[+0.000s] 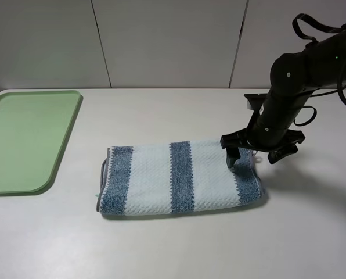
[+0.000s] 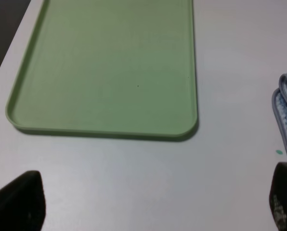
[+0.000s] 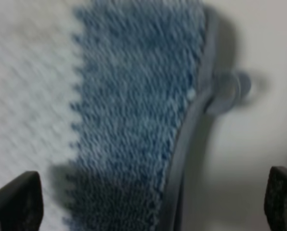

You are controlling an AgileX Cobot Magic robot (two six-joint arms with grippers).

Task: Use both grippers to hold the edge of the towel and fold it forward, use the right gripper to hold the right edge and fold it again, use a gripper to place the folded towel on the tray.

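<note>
Towel (image 1: 179, 177) lies folded into 1 striped band on the white table (image 1: 161, 250), well apart from the green tray (image 1: 28, 139) on the left. You see the right gripper (image 1: 256, 156) with its 2 fingers spread, straddling the right edge (image 3: 184, 144) and its grey binding; whether they touch the cloth, you cannot tell. The left gripper (image 2: 150, 199) hangs spread wide over the table near the tray's corner.

The right arm (image 1: 298, 75) is showing glossy black rounded links, looping black cables (image 1: 313, 20) and dark jaws.
</note>
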